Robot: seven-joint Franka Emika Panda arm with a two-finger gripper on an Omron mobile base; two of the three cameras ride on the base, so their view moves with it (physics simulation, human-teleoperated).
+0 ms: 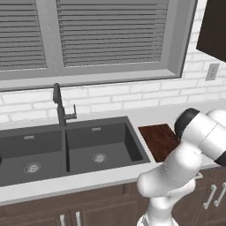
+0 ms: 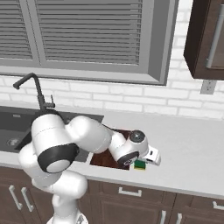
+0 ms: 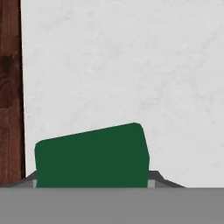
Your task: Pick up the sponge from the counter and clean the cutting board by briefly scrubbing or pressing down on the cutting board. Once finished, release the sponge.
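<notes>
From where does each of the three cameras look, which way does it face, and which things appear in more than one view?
Left base view: behind the arm, left; faces the sink and cutting board; arm at lower right.
Right base view: behind, right; faces the counter; arm from lower left, gripper over the sponge.
Hand view: on the hand, facing down at the counter; the sponge sits at the gripper.
Shared: all three show the cutting board; right base and hand views share the sponge.

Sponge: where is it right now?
The sponge sits under the gripper near the counter's front edge, just right of the cutting board in the right base view.
</notes>
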